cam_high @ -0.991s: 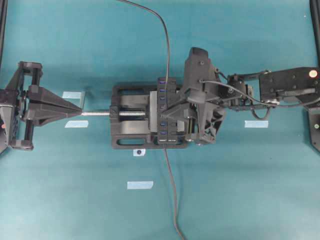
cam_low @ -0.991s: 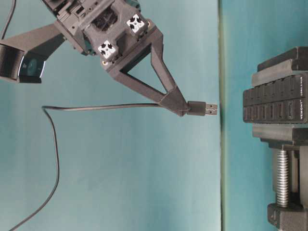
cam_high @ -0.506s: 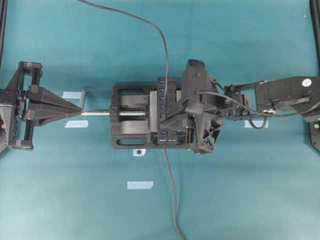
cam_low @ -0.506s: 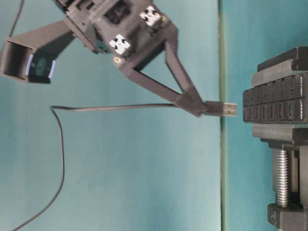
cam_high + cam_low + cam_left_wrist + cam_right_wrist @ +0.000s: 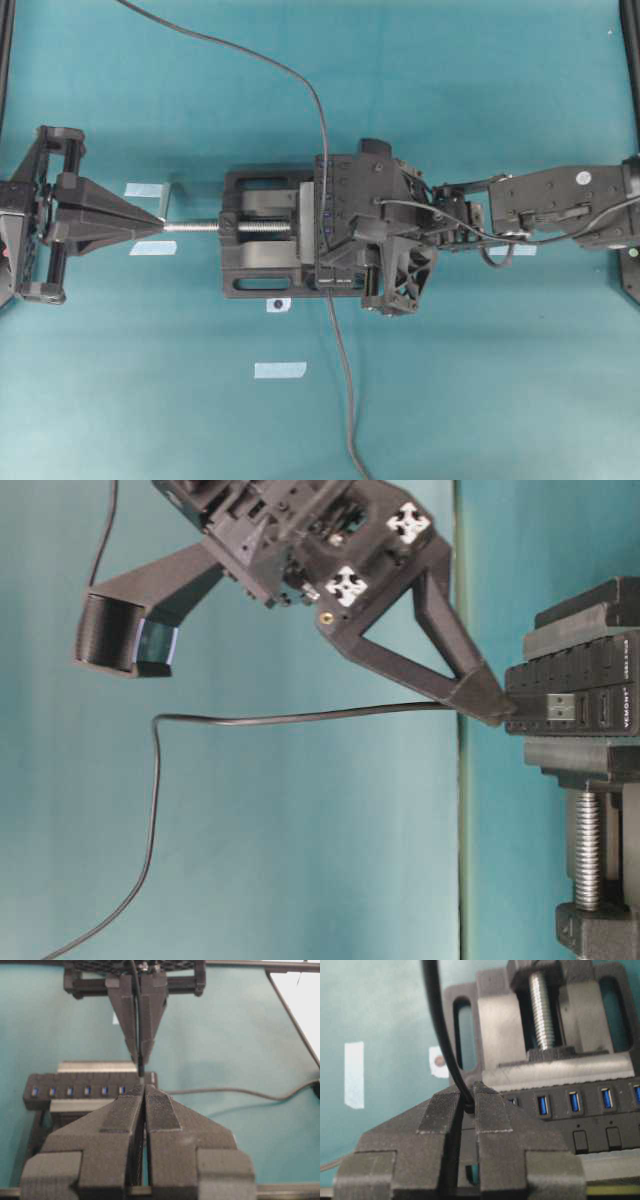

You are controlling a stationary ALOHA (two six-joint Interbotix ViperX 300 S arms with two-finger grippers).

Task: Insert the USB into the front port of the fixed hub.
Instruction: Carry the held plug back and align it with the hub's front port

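1. While the left tool (image 5: pixel 150 222) sits at the table's left edge, its jaws pressed together on nothing, its tip hovers well above the table.
2. Mid-table, the vise (image 5: pixel 262 258) clamps the fixed hub (image 5: pixel 570 698) — blue ports facing up.
3. Over it, the right tool (image 5: pixel 497 705) is clamped on the USB (image 5: pixel 558 707), whose metal tip lies against the hub's port row; its cable (image 5: pixel 300 717) trails away.
4. Teal table (image 5: pixel 480 400) lies bare around the vise, dotted with tape strips (image 5: pixel 280 370).
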